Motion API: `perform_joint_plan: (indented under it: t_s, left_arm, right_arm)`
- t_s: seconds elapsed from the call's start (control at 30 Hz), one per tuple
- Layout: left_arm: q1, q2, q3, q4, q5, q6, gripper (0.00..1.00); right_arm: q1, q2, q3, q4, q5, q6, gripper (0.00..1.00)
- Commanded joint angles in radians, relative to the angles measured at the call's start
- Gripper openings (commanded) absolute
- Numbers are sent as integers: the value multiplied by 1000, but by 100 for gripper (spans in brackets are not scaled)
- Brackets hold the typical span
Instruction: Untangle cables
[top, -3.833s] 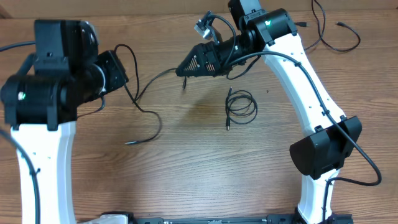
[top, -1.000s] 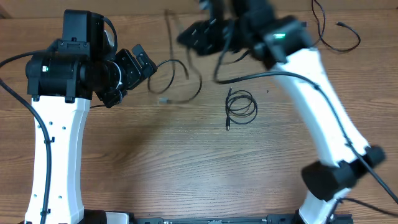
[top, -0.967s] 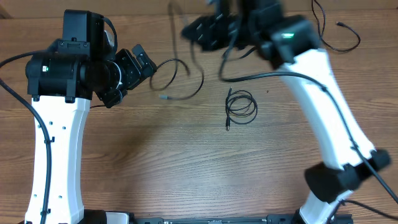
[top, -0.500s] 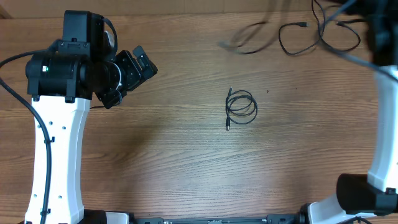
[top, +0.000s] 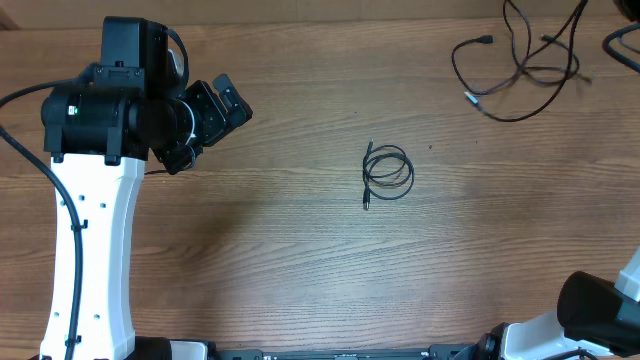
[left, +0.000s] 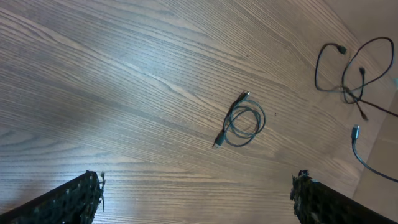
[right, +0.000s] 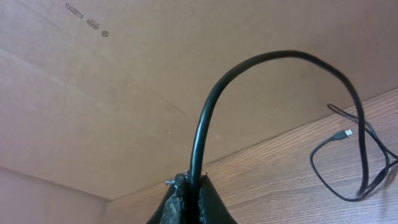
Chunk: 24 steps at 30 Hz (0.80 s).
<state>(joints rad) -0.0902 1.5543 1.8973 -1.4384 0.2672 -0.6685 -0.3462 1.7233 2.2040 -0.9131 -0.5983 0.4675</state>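
checked the left pincer (left: 196, 194) on its wrist cam — found both jaws wide apart, gripping nothing, hanging over bare wood. saw the small coil (left: 244, 121) of cable lying flat on the surface (top: 300, 260) ahead of that pincer, roughly mid-surface from overhead. noted one plug end poking out above the loop's left side and another trailing below it. found the coil well apart from both arms.

found the loose strands (top: 520, 70) spread at the far right corner of the surface, looping across each other. spotted a light-tipped plug end at their left and one run heading off the top edge of the overhead view. couldn't find the right pincer from overhead, only the right arm's base (top: 600, 312) at the lower right edge.

caught the right pincer (right: 189, 190) on its own cam — jaws together, clamped on a black cord (right: 287, 54). traced that cord arcing up out of the tips, over to the right and down toward the loose strands on the wood below. saw a cardboard wall (right: 124, 74) behind it. logged the left arm (top: 90, 230) at the left side, well apart from the strands.
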Motion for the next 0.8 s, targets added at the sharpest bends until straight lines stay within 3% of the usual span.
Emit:
perform_joint_plan:
  t_s: [0.0,0.17,0.43,0.77]
  left_arm:
    - [-4,-5,16,-2,-16,34,100]
    - [-4,-5,16,-2,-16,34,100]
    - [-4,-5,16,-1,-16,34,100]
    - [-4,-5,16,-2,-16,35,100]
  right_arm:
    - [-1,-21,3,11,-5,0,4]
    - [-1,-21,3,12,-14,0,4]
    - [14,2,2,46,-207,-5,4]
    - [163,27,2,118,-324,-31,4]
